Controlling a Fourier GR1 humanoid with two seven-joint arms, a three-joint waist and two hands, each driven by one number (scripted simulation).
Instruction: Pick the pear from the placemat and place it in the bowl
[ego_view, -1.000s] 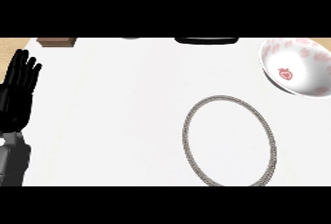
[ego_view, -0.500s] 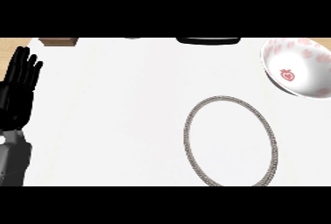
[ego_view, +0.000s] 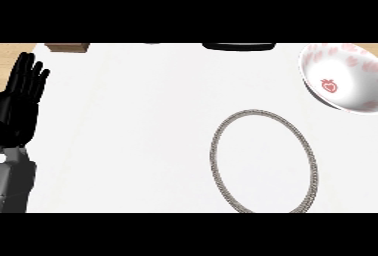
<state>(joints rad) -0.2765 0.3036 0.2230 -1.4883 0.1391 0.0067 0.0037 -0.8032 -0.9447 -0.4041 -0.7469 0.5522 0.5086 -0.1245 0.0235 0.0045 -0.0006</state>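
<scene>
A white bowl (ego_view: 345, 76) with red strawberry prints sits at the right edge of the head view, partly cut off. A white oval placemat with a grey braided rim (ego_view: 220, 172) lies on the counter right of centre, with nothing on it. No pear shows anywhere. My left hand (ego_view: 21, 105) rests open at the left edge, fingers straight and pointing up, far from both the placemat and the bowl. The right hand is out of view.
A brown block (ego_view: 68, 47) lies at the far left of the counter's back edge. A dark flat object (ego_view: 238, 46) sits at the back, near the middle. The counter top (ego_view: 133, 125) is white.
</scene>
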